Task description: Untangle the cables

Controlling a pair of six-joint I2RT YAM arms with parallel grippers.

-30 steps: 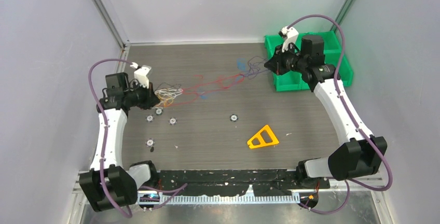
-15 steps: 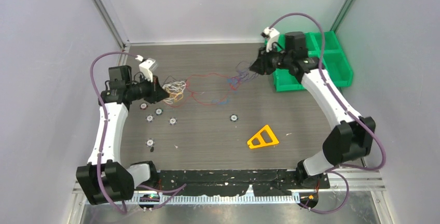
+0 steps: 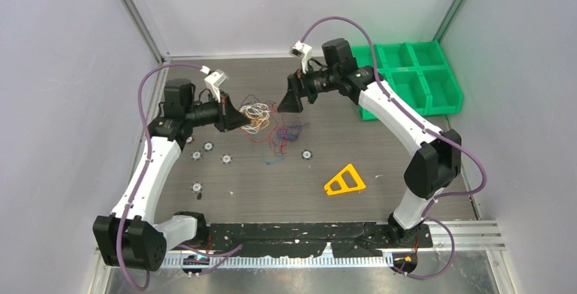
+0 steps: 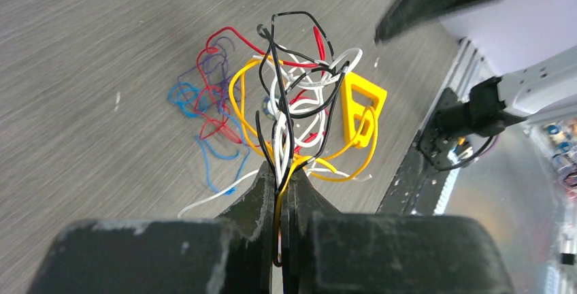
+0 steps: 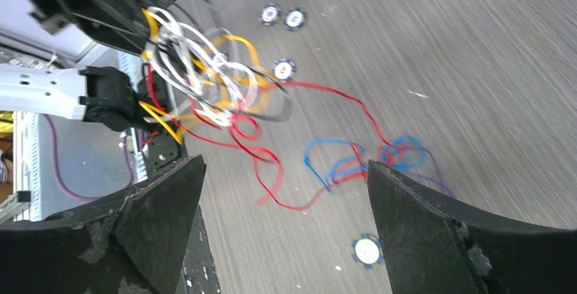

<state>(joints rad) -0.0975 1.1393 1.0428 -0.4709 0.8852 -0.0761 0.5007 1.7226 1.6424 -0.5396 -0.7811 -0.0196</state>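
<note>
Our left hand [image 4: 280,192] pinches the cables [image 4: 292,103], bunched just ahead of it; our right hand [image 5: 284,166] hangs spread wide above them.

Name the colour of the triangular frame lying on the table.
Yellow-orange; the triangular frame shows best in the top external view.

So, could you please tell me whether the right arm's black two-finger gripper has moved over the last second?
Yes. The right gripper has swung left, away from the green plastic compartment bin and its left edge, toward the middle of the table.
</note>
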